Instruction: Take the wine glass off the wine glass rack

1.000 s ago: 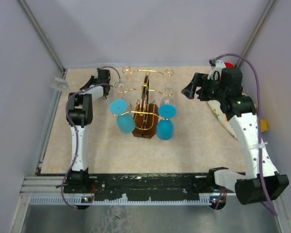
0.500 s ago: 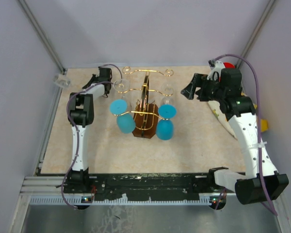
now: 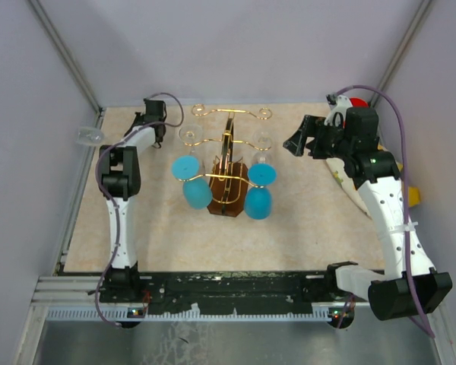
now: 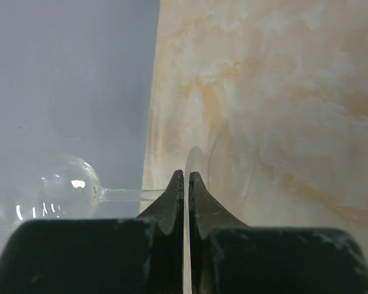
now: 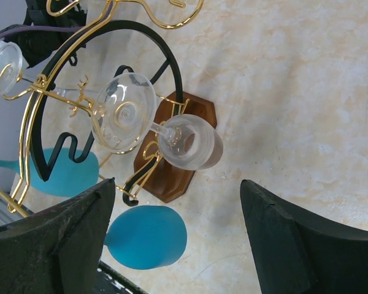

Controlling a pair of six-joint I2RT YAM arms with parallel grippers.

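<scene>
The wine glass rack (image 3: 228, 156) is a gold wire stand on a dark brown wooden base, at the middle of the table. It also shows in the right wrist view (image 5: 80, 92). Blue glasses (image 3: 197, 192) and two clear glasses (image 5: 126, 113) hang on it. My left gripper (image 3: 134, 126) is left of the rack, shut on the thin foot of a clear wine glass (image 4: 64, 190). That glass lies sideways, its bowl (image 3: 87, 137) at the table's left edge. In the left wrist view the gripper (image 4: 185, 174) pinches the foot's rim. My right gripper (image 3: 292, 144) is open and empty, right of the rack (image 5: 176, 181).
The enclosure's left wall (image 3: 30, 152) stands right beside the held glass's bowl. A pale dish with red and yellow items (image 3: 342, 171) lies at the table's right edge, under the right arm. Bare beige tabletop (image 3: 213, 243) lies in front of the rack.
My left gripper has barely moved, still holding the clear glass by the left wall. The right arm has not moved.
</scene>
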